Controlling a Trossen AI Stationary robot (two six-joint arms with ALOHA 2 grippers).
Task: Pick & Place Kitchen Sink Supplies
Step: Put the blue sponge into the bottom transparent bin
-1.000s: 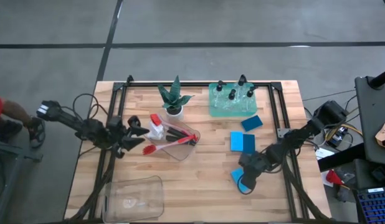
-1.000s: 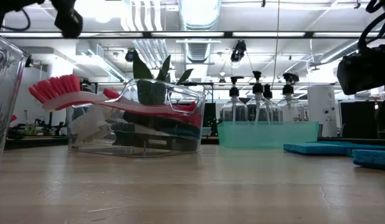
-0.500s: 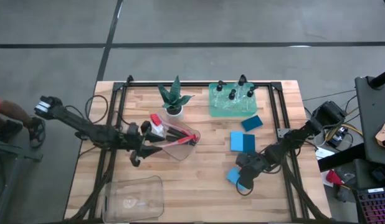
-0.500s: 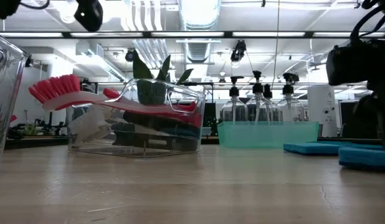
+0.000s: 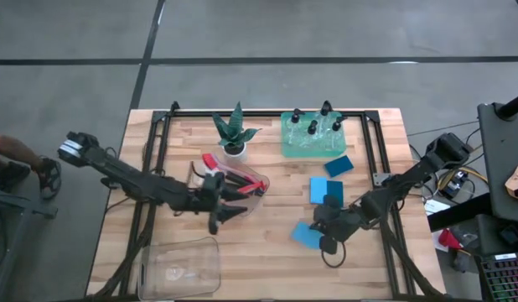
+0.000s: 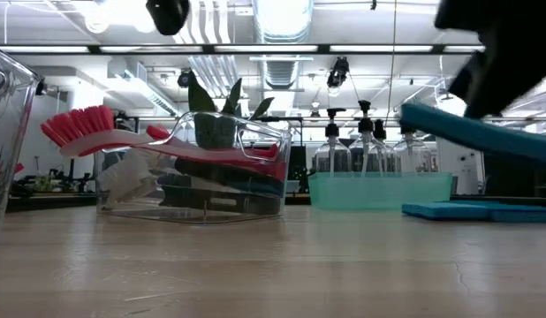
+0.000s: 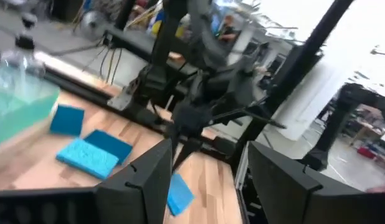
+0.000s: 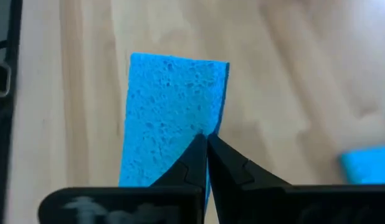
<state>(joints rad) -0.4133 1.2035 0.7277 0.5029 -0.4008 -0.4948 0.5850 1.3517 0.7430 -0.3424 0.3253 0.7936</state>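
My right gripper (image 5: pixel 323 224) is shut on a flat blue sponge (image 5: pixel 307 236), over the table right of centre; in the low view the sponge (image 6: pixel 478 132) hangs tilted in the air. Two more sponges (image 5: pixel 326 191) lie overlapped on the table, and another (image 5: pixel 339 165) sits by the green tray (image 5: pixel 292 148) of clear black-topped bottles (image 5: pixel 312 127). My left gripper (image 5: pixel 221 207) is open and hovers at the near side of a tipped clear bin (image 5: pixel 252 200) holding red and black brushes (image 5: pixel 230 194). My right gripper pinches the sponge between its two fingers near one long edge (image 8: pixel 212 127), one finger on each flat face. It comes from the table's right side, slanting down. The sponge is lifted clear of the table and tilts, its free end (image 6: pixel 414 113) higher in the low view.
A spiky green plant in a white pot (image 5: pixel 235 134) stands behind the brush bin. An empty clear bin (image 5: pixel 179 267) sits near the near-left edge. Bare wood (image 5: pixel 267 252) lies between the two grippers. A black frame rail (image 5: pixel 372 159) runs along the table's right side.
My right gripper has moved toward the table's left and up, and the sponge it holds has risen off the table and now hangs tilted. My left gripper has travelled right and toward the near edge, from left of the brush bin to its near side.
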